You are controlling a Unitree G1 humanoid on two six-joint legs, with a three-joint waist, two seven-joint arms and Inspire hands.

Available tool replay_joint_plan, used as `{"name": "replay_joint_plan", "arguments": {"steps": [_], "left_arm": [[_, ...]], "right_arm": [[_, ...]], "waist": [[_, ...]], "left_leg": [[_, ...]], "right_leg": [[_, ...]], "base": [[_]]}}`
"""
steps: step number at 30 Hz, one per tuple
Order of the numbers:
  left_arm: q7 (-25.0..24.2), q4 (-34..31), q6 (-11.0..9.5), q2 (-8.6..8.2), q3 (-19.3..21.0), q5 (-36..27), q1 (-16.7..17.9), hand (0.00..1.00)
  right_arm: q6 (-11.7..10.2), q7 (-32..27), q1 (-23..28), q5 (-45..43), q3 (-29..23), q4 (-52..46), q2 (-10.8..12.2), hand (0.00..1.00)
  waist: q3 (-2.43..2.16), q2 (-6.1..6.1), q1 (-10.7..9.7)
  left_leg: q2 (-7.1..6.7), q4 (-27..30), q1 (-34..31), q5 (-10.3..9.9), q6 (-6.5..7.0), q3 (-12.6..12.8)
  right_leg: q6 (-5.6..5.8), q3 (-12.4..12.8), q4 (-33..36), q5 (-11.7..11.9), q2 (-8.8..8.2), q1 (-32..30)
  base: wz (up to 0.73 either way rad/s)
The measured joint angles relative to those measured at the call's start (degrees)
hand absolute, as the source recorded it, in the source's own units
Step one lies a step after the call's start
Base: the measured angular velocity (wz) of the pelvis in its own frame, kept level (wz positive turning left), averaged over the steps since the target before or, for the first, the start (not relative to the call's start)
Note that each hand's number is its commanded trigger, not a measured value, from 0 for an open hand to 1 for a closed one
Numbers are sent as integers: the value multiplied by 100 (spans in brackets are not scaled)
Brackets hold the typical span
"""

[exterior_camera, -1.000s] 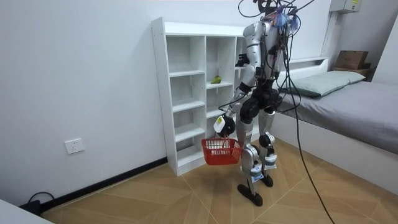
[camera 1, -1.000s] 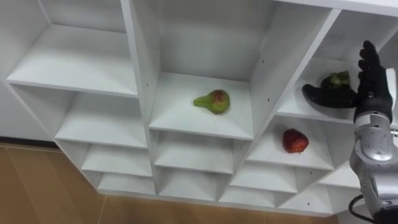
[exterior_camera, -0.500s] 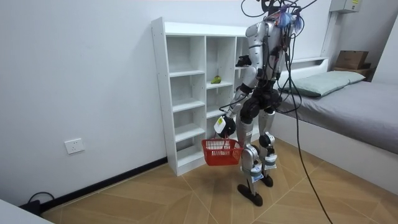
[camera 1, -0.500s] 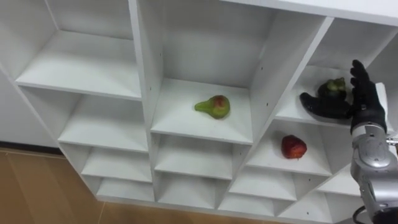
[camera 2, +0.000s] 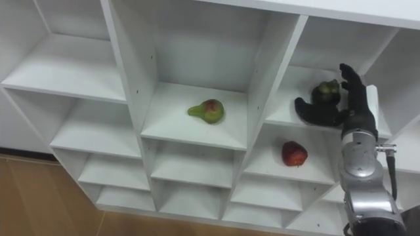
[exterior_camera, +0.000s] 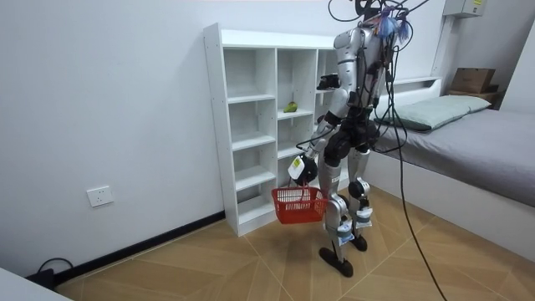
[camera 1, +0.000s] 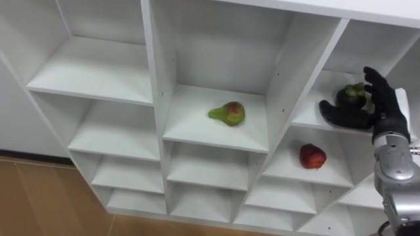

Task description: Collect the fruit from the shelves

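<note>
A white closet of open cubbies holds three fruits. A green pear with a red blush lies on the middle shelf. A red fruit sits one shelf lower in the right column. Above it a dark green fruit rests between the thumb and the nearly straight fingers of my right hand, which is open around it, the thumb low on its left. In the room view my left hand hangs low, shut on the handle of a red basket.
I stand close to the closet, facing its right columns. A bed runs along the room view's right behind me. The cubby's upright panels stand on both sides of my right hand.
My right hand has come down and in around the dark green fruit, its fingers leaning toward it. The view has shifted slightly with the head. The basket hangs as before.
</note>
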Motion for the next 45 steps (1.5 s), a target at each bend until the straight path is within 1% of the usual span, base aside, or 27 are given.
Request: {"name": "replay_joint_plan", "arguments": {"steps": [2, 4, 8, 12, 18, 25, 29, 33, 36, 38, 40, 41, 43, 45], "left_arm": [[0, -13, 0, 0, 0, 0, -17, 100], [0, -14, 0, 1, 0, 0, -54, 100], [0, -14, -1, 1, -1, -6, -96, 100], [1, -14, 0, 2, -4, -16, -128, 100], [23, -7, 1, 2, -6, -20, -132, 100], [65, -7, -7, 1, -8, -59, -135, 100], [70, -6, -8, 1, -18, -59, -137, 100], [73, -8, -23, -5, -24, -66, -150, 100], [87, -9, -63, -33, -25, -67, -179, 100], [117, -9, -77, -48, -30, -66, -189, 100], [158, -11, -133, -54, -30, -41, -204, 100], [162, -12, -147, -56, -30, -31, -204, 100], [177, -12, -191, -76, -31, -43, -217, 100], [208, -12, -227, -103, -31, -60, -219, 100]], "right_arm": [[-50, 4, -4, -49, 1, 47, -66, 100], [-54, 3, -14, -135, -15, 69, -130, 100], [-59, 0, -24, -160, -79, 130, -153, 100], [-47, 11, -41, -163, -78, 224, -144, 100], [-42, 76, -26, -169, -37, 235, -120, 100], [-31, 114, -11, -173, -32, 189, -57, 100], [-34, 111, -11, -173, 6, 157, -42, 100], [-55, 24, -40, -137, 3, 149, 84, 100], [-60, 14, -39, -112, 2, 119, 135, 100], [-50, 14, 51, 81, 6, -55, 169, 100], [-49, 18, 397, 369, -50, -541, 233, 100], [-59, 16, 484, 400, -66, -667, 269, 100], [-117, 13, 719, 612, -72, -1062, 397, 100], [-169, 14, 848, 720, -55, -1276, 455, 100]], "waist": [[0, 0, -4], [0, 0, -2], [-1, -2, -2], [-13, -33, 2], [-10, -68, 17], [-10, -106, 15], [-9, -107, 15], [-8, -110, 12], [-7, -107, 13], [-5, -105, -1], [2, -90, -2], [8, -80, -4], [41, -30, -45], [50, 10, -94]], "left_leg": [[1, 1, 0, 0, 0, -15], [4, 7, 1, 0, 0, -20], [8, 24, 16, 0, 0, -20], [9, 23, 34, 0, 0, -12], [8, 20, 38, 0, 0, 1], [18, -42, 61, -1, 0, 48], [26, -64, 78, -1, 0, 82], [43, -64, 116, -1, -1, 137], [49, -82, 148, -1, -1, 161], [52, -92, 150, -1, -1, 182], [54, -106, 152, -1, -1, 187], [54, -107, 153, -1, -1, 187], [54, -110, 154, -1, -1, 195], [54, -119, 151, -1, -1, 224]], "right_leg": [[0, 0, 0, 0, 1, 0], [0, 0, 0, 0, 4, 0], [0, 5, -1, 0, 9, 8], [0, 5, -1, 0, 10, 27], [0, 10, -1, 0, 8, 31], [0, 74, 4, 0, 23, 28], [-1, 116, 5, 0, 33, 20], [-3, 174, 1, 2, 58, 13], [-3, 193, 1, 2, 63, 22], [-3, 201, -5, 2, 66, 20], [-3, 194, -8, 2, 66, 14], [-3, 196, -8, 2, 66, 14], [-3, 209, -7, 2, 66, 7], [-3, 236, -6, 2, 68, -8]], "base": [[0], [0], [0], [0], [0], [-2], [-5], [-7], [-5], [-3], [0], [0], [-2], [-6]]}}
